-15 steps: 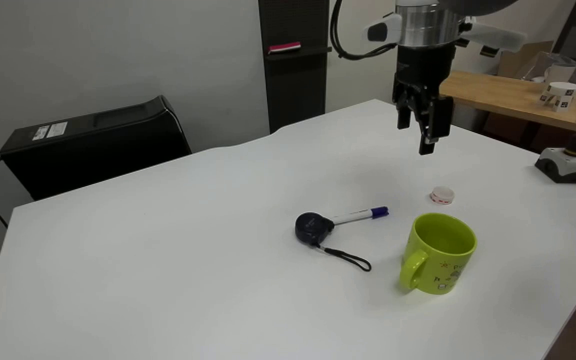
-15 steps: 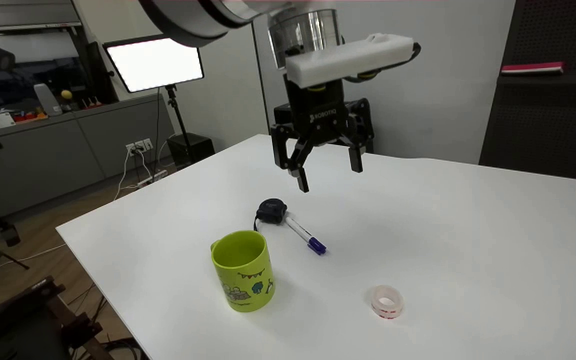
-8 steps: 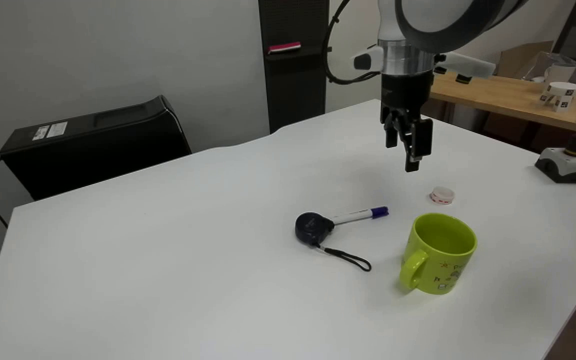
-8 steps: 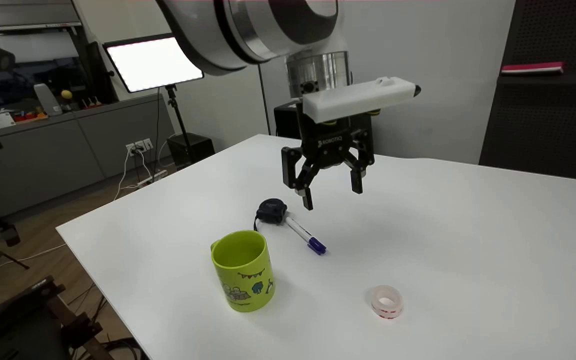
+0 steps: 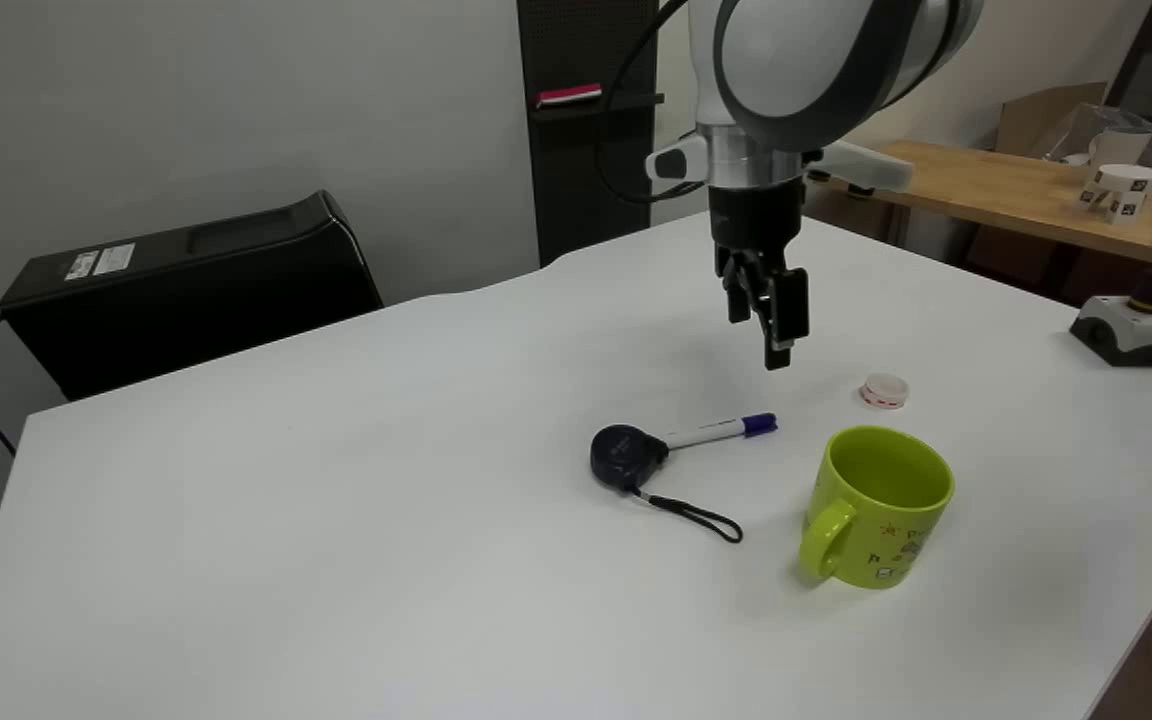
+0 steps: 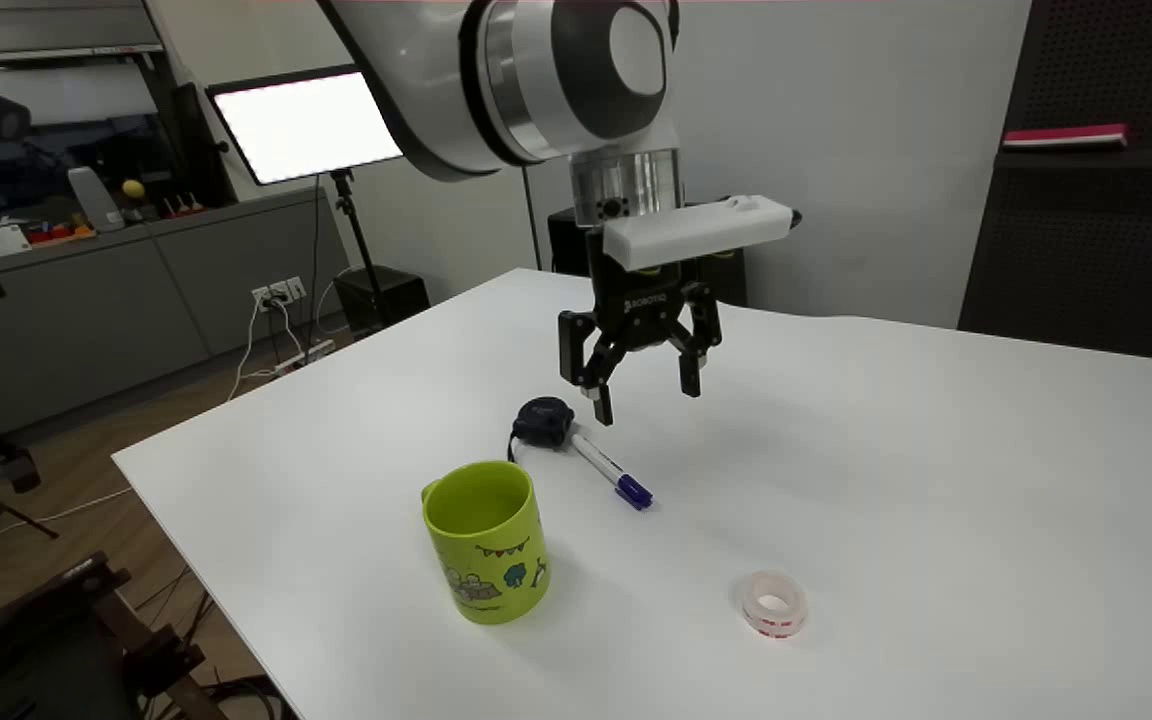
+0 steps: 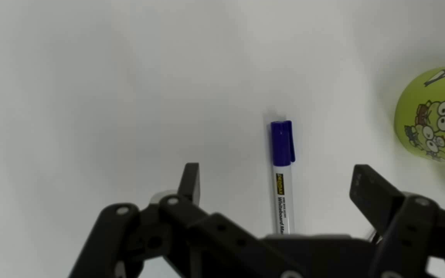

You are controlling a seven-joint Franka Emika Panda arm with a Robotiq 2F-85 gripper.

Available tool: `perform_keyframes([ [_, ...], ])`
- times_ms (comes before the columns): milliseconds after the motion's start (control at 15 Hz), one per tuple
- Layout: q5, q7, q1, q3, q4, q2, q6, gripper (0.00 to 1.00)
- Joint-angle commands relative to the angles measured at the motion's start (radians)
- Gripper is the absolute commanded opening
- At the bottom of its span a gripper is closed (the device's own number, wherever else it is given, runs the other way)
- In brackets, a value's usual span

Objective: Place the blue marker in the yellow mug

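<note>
Blue marker (image 7: 282,181) lies on table (image 6: 886,460), tail maybe touching tape measure (image 6: 543,422), can't be sure. Likely light, stiff, smooth, apt to roll; I'd pinch mid-length. My gripper (image 6: 647,405) hangs above, empty, jaws apart. Mug (image 6: 486,565) stands nearby.

In an ext. view: mug (image 6: 488,560) front-L of marker (image 6: 609,467), tape measure (image 6: 543,423) behind, tape roll (image 6: 773,623) front-R.

In an exterior view, the white-barrelled blue marker (image 5: 720,432) lies flat, cap toward 3 o'clock; the printed yellow mug (image 5: 876,524) stands upright at its 4 o'clock, handle toward 8.
</note>
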Motion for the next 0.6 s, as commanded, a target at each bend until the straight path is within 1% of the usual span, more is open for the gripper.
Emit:
perform_keyframes([
  [0, -0.022, 0.034, 0.030, 0.002, 0.048, 0.051, -0.023, 1.00],
  [200, -0.029, 0.069, 0.055, -0.006, 0.043, 0.074, -0.016, 1.00],
  [333, -0.052, 0.114, 0.078, -0.022, 0.029, 0.081, 0.008, 1.00],
  [533, -0.108, 0.219, 0.117, -0.050, 0.011, 0.083, 0.050, 1.00],
])
